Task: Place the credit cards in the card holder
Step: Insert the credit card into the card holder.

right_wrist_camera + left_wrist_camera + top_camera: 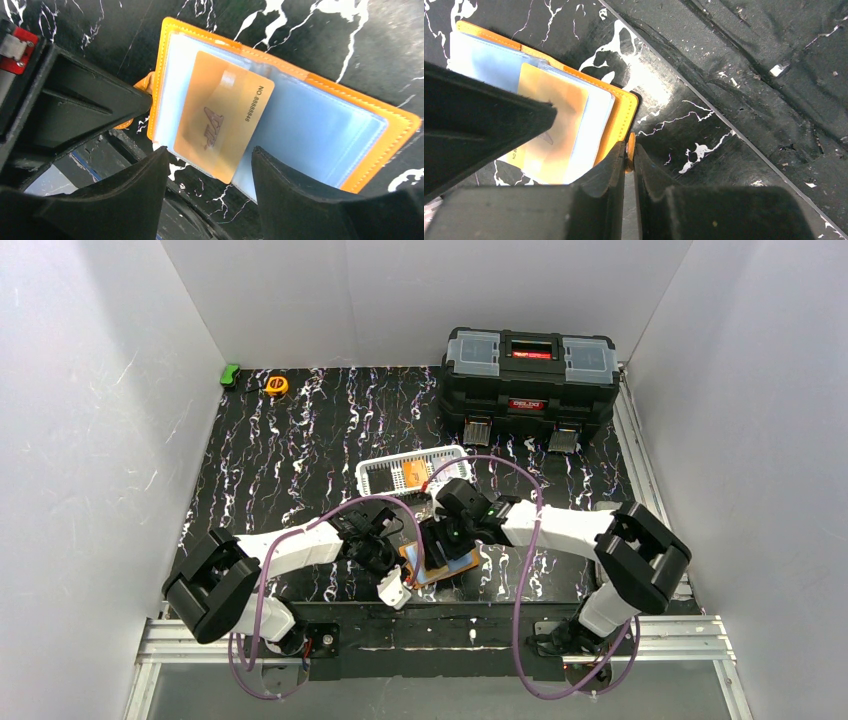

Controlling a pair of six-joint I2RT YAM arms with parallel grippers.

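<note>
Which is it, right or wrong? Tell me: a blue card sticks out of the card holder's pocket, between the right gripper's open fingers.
Wrong: the card is orange, not blue, per the right wrist view. It sticks out of a pocket of the card holder, between the open fingers of the right gripper.

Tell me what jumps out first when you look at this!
The bright orange card holder lies open at the near edge of the table, with an orange card poking out over its edge. The left pincer pinches its tab, and the right pincer hangs open over the card. A big black toolbox sits at the back right.
</note>
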